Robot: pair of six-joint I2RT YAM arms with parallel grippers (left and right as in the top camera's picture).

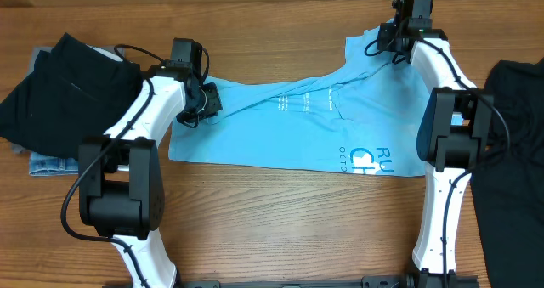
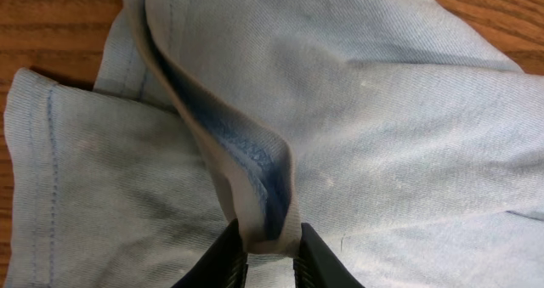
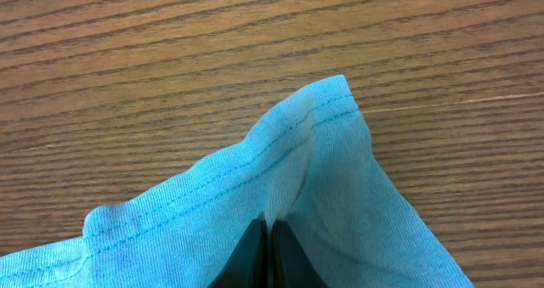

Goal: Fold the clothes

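Observation:
A light blue T-shirt (image 1: pixel 289 122) with pale printed lettering lies spread across the wooden table. My left gripper (image 1: pixel 202 104) is at its left end, closing on a bunched fold of the collar band (image 2: pixel 268 194) that stands up between the fingers (image 2: pixel 228 256). My right gripper (image 1: pixel 393 35) is at the shirt's far right corner, shut on a pinch of cloth just inside the stitched hem (image 3: pixel 280 186). In the right wrist view the T-shirt (image 3: pixel 195 228) has a small ridge of cloth between the closed fingers (image 3: pixel 253 258), its hem corner lying beyond them.
A black garment (image 1: pixel 59 88) lies over folded denim (image 1: pixel 51 162) at the far left. Another dark garment (image 1: pixel 517 152) covers the right edge. Bare wooden table (image 1: pixel 297 228) runs along the front, between the two arm bases.

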